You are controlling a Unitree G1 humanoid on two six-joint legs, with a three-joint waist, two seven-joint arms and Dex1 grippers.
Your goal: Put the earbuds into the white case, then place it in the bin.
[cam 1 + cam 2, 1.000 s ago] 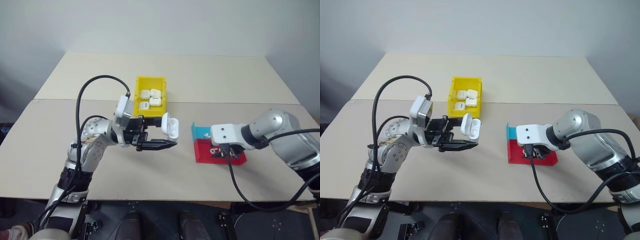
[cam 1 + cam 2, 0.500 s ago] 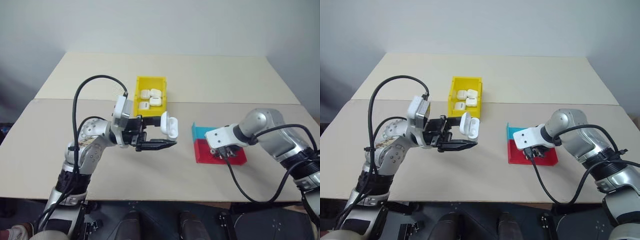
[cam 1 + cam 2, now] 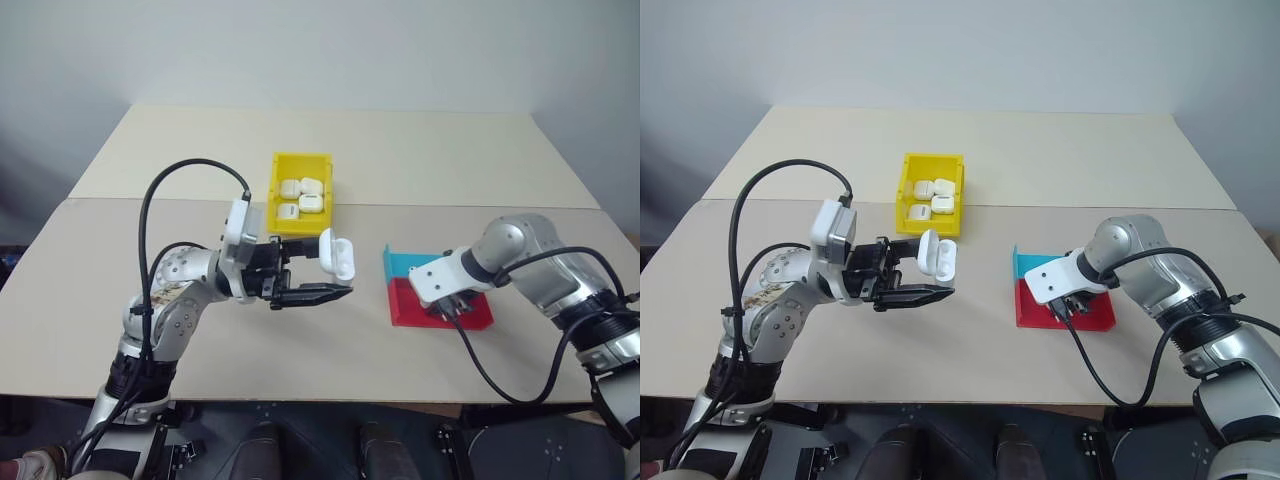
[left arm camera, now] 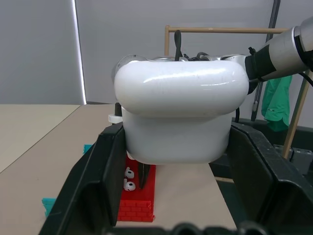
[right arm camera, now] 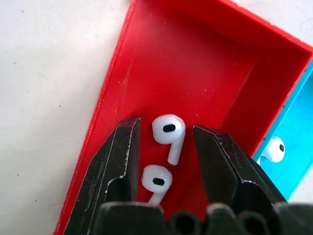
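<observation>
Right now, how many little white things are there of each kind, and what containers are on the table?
Earbuds: 3, two in the tray's red half, one in the teal half
White cases: 5, one in the left hand, four in the bin
Bin: 1
Tray: 1
Total: 10

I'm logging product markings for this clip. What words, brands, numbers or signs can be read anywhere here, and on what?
None can be read.
The white case held in the left tool: plain glossy surface, no print.
The earbuds in the red tray: no marking.
The bin and the cases inside it: too small to show any lettering.
</observation>
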